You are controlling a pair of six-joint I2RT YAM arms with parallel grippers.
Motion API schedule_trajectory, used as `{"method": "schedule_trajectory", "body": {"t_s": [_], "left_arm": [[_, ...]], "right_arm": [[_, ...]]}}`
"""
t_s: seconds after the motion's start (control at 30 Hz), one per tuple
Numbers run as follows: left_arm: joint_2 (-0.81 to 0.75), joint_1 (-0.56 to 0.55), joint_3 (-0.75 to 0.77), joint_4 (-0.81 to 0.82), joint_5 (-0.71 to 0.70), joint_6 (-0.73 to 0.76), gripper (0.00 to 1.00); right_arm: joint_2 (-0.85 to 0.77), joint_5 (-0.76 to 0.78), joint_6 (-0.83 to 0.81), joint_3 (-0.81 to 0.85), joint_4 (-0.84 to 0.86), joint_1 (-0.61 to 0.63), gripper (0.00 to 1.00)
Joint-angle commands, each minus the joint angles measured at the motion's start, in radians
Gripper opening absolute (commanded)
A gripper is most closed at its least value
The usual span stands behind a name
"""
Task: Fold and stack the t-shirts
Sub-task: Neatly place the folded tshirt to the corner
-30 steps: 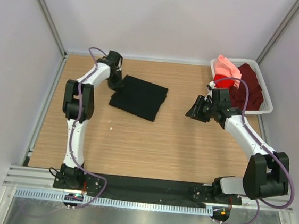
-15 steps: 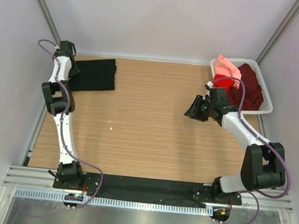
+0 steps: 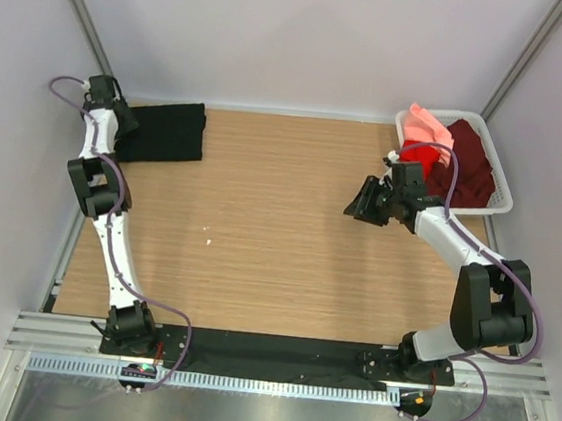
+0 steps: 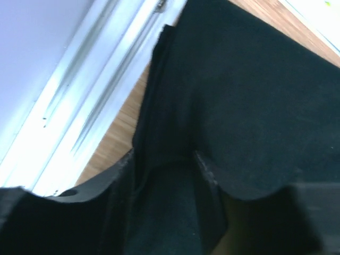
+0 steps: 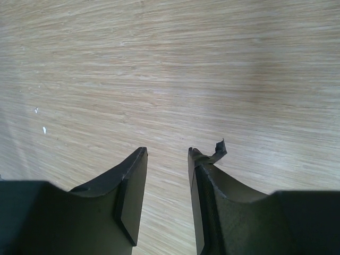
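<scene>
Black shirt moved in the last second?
Yes. The black t-shirt slid left across the table to its far-left corner, farther from the basket.

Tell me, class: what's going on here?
Two robot arms are folding t-shirts. The left gripper sits at the edge of a folded black t-shirt in the far-left corner, cloth lying between its fingers; whether it grips is unclear. The right gripper hangs open and empty over the table near the basket, which holds a maroon shirt, a red shirt and a salmon-pink shirt.
</scene>
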Motion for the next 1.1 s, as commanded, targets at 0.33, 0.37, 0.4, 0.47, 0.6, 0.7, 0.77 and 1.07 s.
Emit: {"method": "schedule_trajectory", "body": {"t_s": [0.33,0.37,0.4,0.47,0.6,0.7,0.77,1.07], "left_arm": [[-0.444,-0.119,-0.322,-0.073,-0.115,-0.059,1.00],[-0.481,-0.132,-0.348,-0.084,-0.157,-0.052,1.00],[-0.544,-0.156,-0.403,-0.100,-0.194,-0.042,1.00],[-0.607,-0.175,-0.441,-0.130,-0.254,-0.039,1.00],[-0.781,-0.199,-0.581,-0.084,-0.071,-0.054,1.00],[-0.820,-0.199,-0.714,0.036,0.166,-0.064,0.88],[-0.790,-0.201,-0.733,0.077,0.277,-0.080,0.75],[-0.430,-0.307,-0.441,0.122,0.297,-0.168,0.00]], "right_arm": [[-0.104,-0.006,0.002,0.061,-0.044,0.013,1.00],[-0.133,-0.002,-0.001,0.075,-0.070,0.014,1.00],[-0.151,0.018,-0.003,0.101,-0.116,0.016,1.00],[-0.188,0.032,-0.007,0.123,-0.162,0.016,1.00],[-0.286,0.038,-0.004,0.150,-0.240,0.014,1.00],[-0.308,0.037,-0.004,0.158,-0.271,0.016,1.00],[-0.325,0.035,0.009,0.152,-0.262,0.014,1.00],[-0.284,-0.009,0.028,0.133,-0.158,0.017,1.00]]}}
